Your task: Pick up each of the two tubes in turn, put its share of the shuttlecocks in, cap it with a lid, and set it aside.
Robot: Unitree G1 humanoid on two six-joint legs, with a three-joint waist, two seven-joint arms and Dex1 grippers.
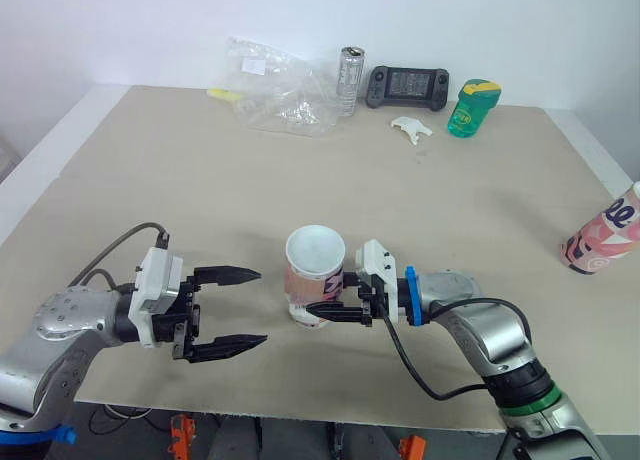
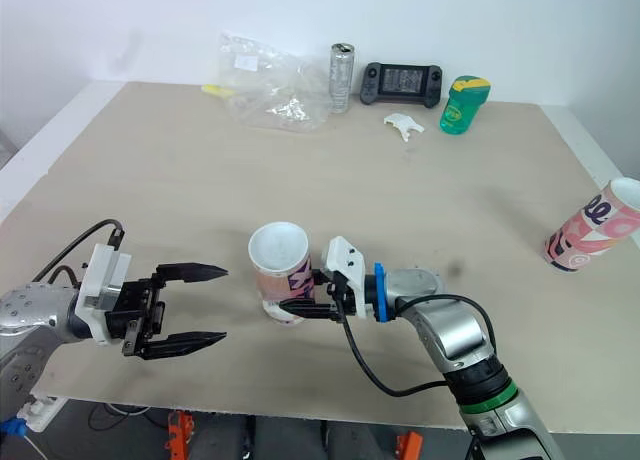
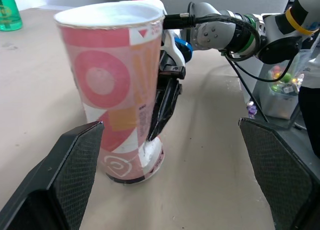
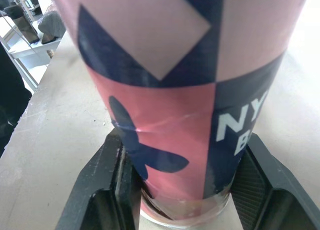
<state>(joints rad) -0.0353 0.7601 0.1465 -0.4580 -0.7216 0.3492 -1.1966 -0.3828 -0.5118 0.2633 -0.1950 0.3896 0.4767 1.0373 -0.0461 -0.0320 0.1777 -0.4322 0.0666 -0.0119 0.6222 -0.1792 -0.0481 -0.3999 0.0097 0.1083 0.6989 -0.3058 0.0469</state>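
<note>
The near tube (image 1: pixel 314 280) stands upright at 6 o'clock on the table (image 1: pixel 180 210). It is a pink, white and orange cylinder with navy patches and a round white top. The right gripper (image 4: pixel 185 190) clamps its lower part from 3 o'clock. The other tube (image 1: pixel 603 240), also pink-patterned, stands upright at the 3 o'clock edge, white end up.

Near tube (image 1: pixel 316 280): upright, table's (image 1: pixel 150 200) front middle.
Second tube (image 1: pixel 603 242): upright at right edge.
Can (image 1: pixel 350 80), console (image 1: pixel 407 86), bottle (image 1: pixel 472 108): along far edge, bag (image 1: pixel 280 95) leftmost.
</note>
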